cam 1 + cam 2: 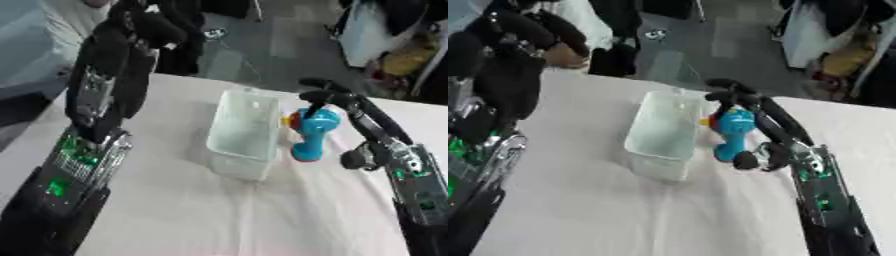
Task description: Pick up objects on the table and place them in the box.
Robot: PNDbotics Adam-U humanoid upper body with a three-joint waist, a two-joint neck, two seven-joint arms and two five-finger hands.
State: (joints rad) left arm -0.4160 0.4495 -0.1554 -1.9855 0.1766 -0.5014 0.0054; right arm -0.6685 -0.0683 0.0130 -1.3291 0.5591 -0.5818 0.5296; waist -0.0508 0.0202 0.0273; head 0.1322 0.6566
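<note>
blue toy (311, 135) just right of the clear box (243, 131) — right hand (331, 97) curls over its top, left hand (144, 25) raised, fingers unclear

Black arms with silver casings, green-lit circuit boards, black fingers (325, 95).

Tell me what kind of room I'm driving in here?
Probably a lab or workshop, not a home: a cloth-covered table holding one clear plastic box and a blue toy, bare grey floor beyond, bags and clutter alongside.
</note>
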